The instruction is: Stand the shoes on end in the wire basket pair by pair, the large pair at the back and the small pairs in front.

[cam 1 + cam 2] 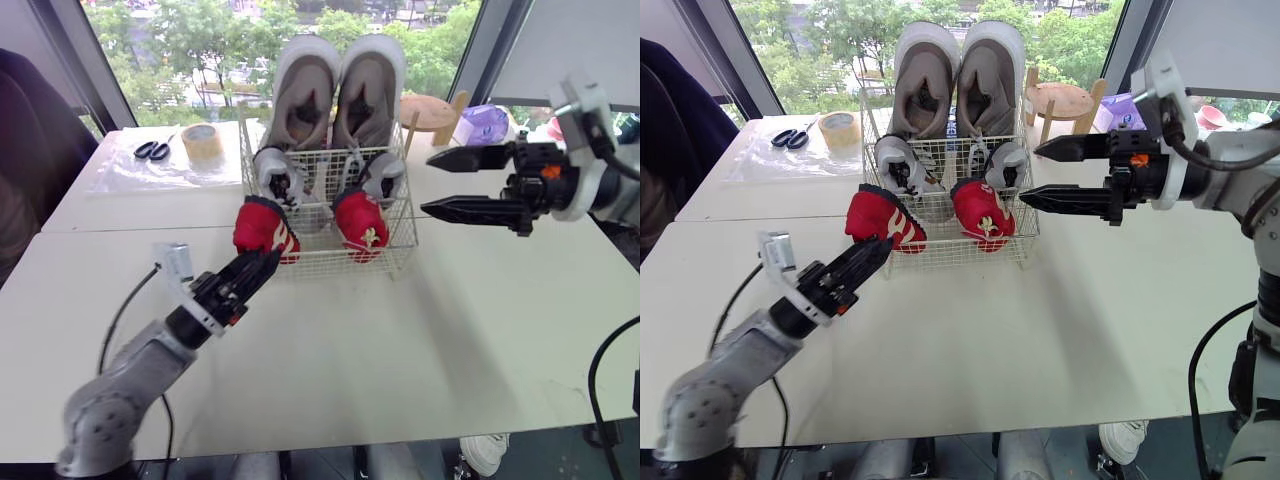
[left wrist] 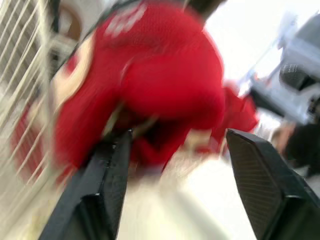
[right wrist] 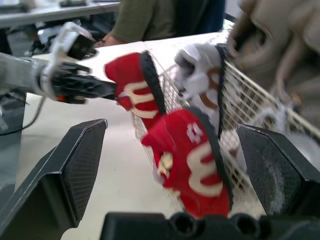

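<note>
Left claw released at red shoe; right claw released and empty

Left claw: fingers spread, tips reaching the red shoe, which leans at the front-left corner of the wire basket; whether that shoe sits inside the wire cannot be told. Right claw: fingers spread wide, holding nothing, hovering just off the basket's right side above the worktop. Second red shoe: on end at the basket's front right; small grey pair: on end behind the red shoes; large grey pair: on end at the basket's back, rising well above its rim.
</note>
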Controlling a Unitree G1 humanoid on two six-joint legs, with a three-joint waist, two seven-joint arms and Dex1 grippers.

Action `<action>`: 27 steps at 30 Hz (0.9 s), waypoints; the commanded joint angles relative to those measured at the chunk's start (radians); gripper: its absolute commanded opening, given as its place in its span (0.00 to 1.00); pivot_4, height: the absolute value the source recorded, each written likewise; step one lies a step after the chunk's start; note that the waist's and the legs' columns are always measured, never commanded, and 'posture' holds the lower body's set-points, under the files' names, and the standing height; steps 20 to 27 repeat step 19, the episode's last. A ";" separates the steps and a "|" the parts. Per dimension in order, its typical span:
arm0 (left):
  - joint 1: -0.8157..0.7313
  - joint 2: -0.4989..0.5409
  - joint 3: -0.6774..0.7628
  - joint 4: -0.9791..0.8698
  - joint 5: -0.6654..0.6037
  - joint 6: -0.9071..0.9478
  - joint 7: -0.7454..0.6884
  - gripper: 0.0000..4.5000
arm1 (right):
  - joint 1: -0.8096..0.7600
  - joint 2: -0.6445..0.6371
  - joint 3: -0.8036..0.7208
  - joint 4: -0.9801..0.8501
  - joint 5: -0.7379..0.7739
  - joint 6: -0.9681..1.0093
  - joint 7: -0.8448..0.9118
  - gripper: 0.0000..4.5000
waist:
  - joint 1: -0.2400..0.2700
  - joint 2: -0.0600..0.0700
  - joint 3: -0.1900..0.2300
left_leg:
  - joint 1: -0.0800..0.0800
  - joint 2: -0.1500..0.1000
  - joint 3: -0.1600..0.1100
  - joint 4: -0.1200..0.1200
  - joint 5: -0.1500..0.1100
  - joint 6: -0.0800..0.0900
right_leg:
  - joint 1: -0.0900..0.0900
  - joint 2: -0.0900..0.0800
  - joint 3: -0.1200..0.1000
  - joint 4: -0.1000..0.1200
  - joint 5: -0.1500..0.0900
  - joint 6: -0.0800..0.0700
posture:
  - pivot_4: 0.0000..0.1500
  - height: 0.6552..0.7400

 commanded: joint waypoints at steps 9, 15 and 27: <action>0.336 0.419 0.263 0.010 0.026 0.127 -0.324 0.70 | 0.536 -0.069 -0.081 -0.099 -0.067 -0.056 0.009 1.00 | 0.001 -0.003 0.001 | -0.001 -0.001 0.002 0.000 -0.001 -0.001 | -0.003 -0.006 0.000 -0.001 -0.001 -0.002 | 1.00 1.00; 0.318 0.447 0.258 0.030 0.069 0.132 -0.387 0.70 | 0.564 0.015 -0.042 -0.124 -0.070 -0.074 -0.044 1.00 | 0.000 -0.003 0.002 | -0.002 0.000 0.002 -0.004 -0.001 -0.001 | -0.006 -0.006 0.000 -0.002 -0.001 -0.001 | 1.00 1.00; 0.316 0.439 0.264 0.037 0.078 0.142 -0.400 0.70 | 0.536 0.056 -0.005 -0.117 -0.081 -0.093 -0.062 1.00 | 0.000 -0.003 0.002 | -0.003 0.000 0.002 -0.004 -0.001 -0.001 | -0.006 -0.006 0.000 -0.003 -0.001 -0.002 | 1.00 1.00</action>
